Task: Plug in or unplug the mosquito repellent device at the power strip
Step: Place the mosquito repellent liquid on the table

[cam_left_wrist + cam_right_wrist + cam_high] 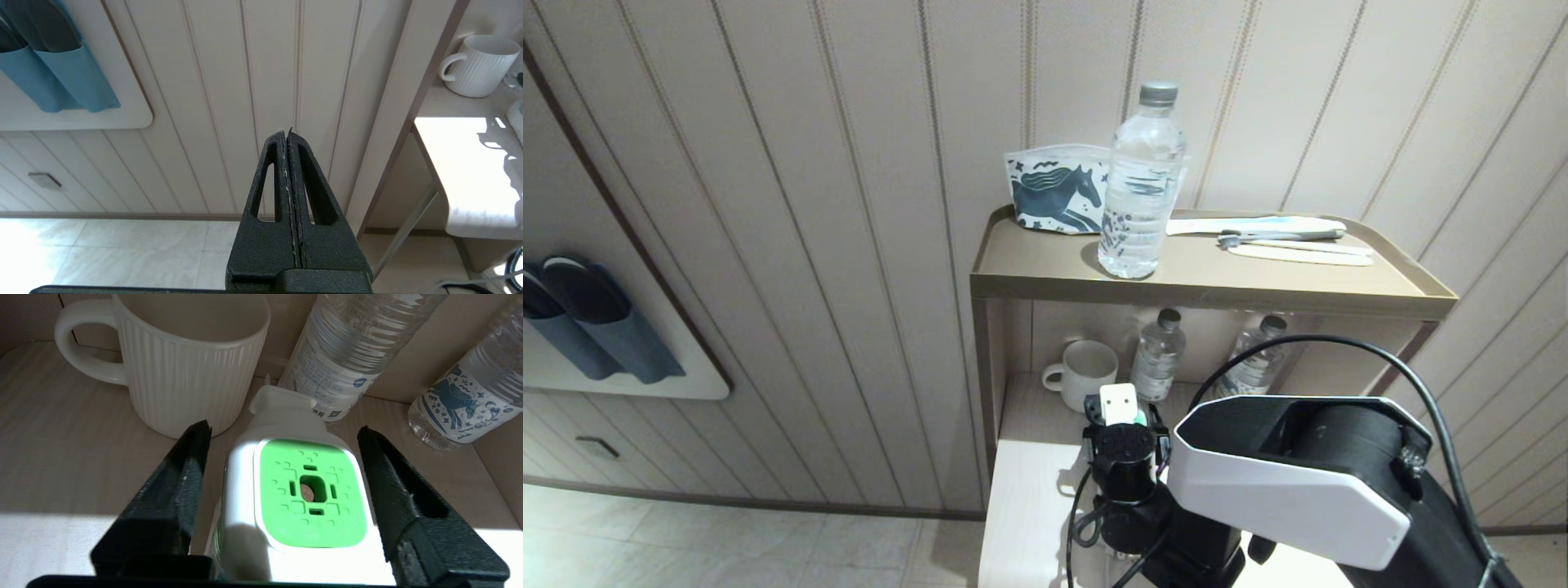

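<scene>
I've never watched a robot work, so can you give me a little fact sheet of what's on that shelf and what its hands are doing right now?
Top shelf: water bottle, horse-print pouch
Lower shelf: white mug, two small bottles
Mosquito repellent device: standing on the lower shelf, green top up, beside the mug
Right gripper: open, fingers either side of the device with gaps showing
Left gripper: shut, idle, off to the side facing the wall
Power strip: not visible

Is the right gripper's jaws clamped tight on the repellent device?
No, the right gripper stands with both jaws clear of the mosquito repellent device, a gap on each side.
</scene>
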